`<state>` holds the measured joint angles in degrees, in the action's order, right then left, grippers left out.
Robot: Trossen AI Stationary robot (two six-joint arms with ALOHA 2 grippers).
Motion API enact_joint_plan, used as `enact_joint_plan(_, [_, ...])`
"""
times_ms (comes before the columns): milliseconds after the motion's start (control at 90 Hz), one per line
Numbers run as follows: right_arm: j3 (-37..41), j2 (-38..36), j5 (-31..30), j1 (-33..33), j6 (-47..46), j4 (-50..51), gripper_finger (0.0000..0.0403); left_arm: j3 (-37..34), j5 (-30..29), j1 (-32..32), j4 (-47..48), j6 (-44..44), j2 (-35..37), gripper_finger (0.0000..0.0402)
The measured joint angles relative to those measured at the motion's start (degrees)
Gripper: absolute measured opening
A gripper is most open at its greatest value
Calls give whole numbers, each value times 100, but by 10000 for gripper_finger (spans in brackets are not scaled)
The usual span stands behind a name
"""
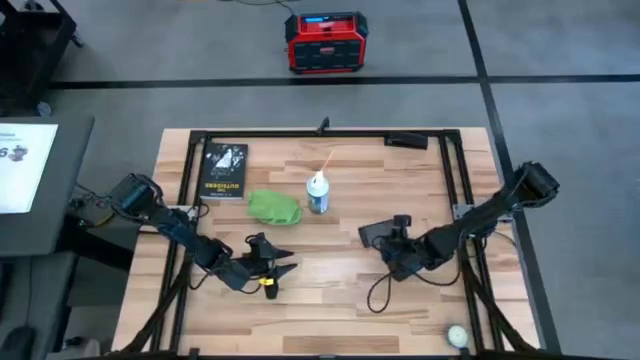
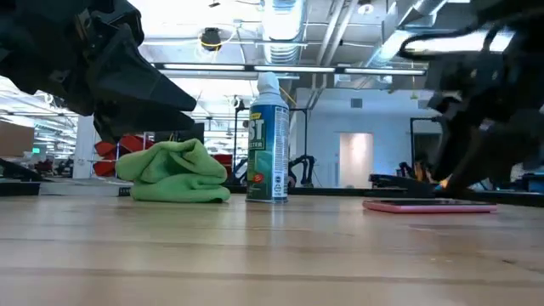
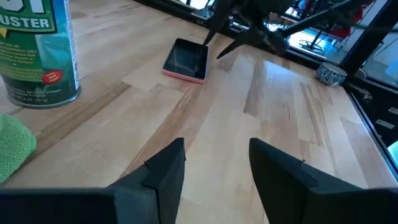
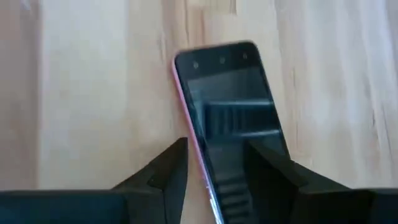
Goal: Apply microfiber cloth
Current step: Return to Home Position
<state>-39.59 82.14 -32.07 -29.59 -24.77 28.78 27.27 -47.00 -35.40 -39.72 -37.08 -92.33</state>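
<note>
Honestly, wiping is looking done and the return home is being taken as the step in hand: the microfiber cloth is being left crumpled just beside the spray can, at its 9 o'clock. Both grippers are being held open and empty, the left gripper at the cloth's 6 o'clock and the right gripper over the pink phone. So a lift clear of the frame rails is being called for, with bare wood between the two grippers.
</note>
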Motion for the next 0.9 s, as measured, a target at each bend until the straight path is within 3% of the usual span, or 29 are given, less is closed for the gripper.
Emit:
enact_joint_plan(156, [0,-424,-641,-78,-849,-44,102,0,-59,148,-54,142,0,158])
enact_joint_plan(311, [0,-684,-1104,-83,-1229,-410,33,0,-59,353,-227,516,0,147])
enact_joint_plan(378, [0,-772,-1164,-87,-1255,-585,9,0,-61,390,-340,778,-2,129])
enact_joint_plan(522, [0,-961,-1190,-148,-1103,-891,8,-42,-100,358,-922,1882,128,55])
enact_joint_plan(611, [0,-1178,-1194,-220,-936,-962,2,-190,-47,291,-1086,2636,636,11])
enact_joint_plan(778, [0,-1816,-1194,-311,-666,-924,1,-634,-30,223,-574,3168,2187,1])
enact_joint_plan(900, [0,-2368,-1172,-314,-395,-907,0,-883,15,153,343,3195,3477,0])
